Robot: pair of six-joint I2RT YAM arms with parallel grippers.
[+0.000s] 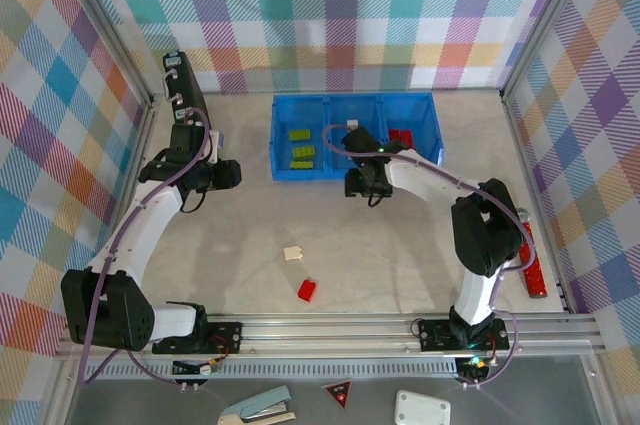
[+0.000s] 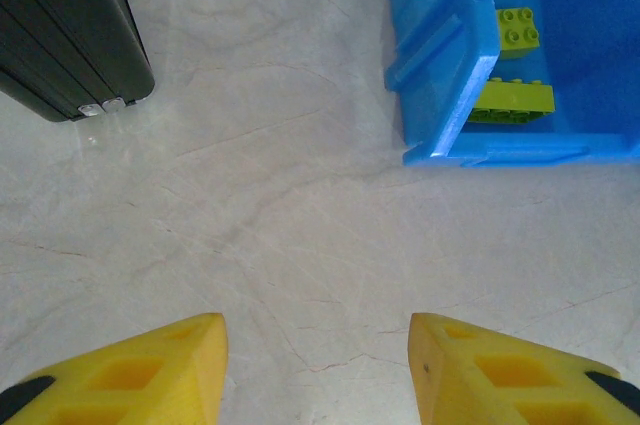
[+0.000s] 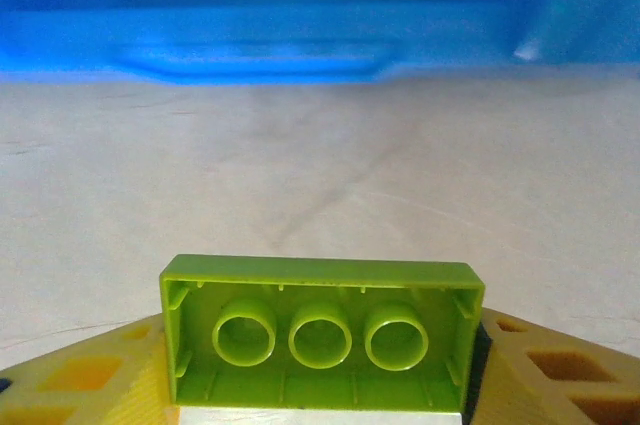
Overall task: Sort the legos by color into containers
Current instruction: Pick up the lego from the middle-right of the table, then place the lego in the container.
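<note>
My right gripper (image 3: 320,345) is shut on a lime green lego (image 3: 320,280), whose hollow underside faces the camera. It hovers just in front of the near wall of the blue tray (image 3: 300,35), seen from above as the right gripper (image 1: 358,185) near the tray (image 1: 276,135). The tray's left compartment holds green legos (image 1: 300,150) and its right one red legos (image 1: 402,135). My left gripper (image 2: 315,330) is open over bare table, left of the tray (image 2: 440,75). A cream lego (image 1: 293,254) and a red lego (image 1: 308,290) lie loose on the table.
A black upright device (image 1: 185,95) stands at the back left, close to my left gripper (image 1: 230,174); it also shows as the black device (image 2: 70,35). A long red piece (image 1: 533,265) lies by the right frame. Metal rails border the table.
</note>
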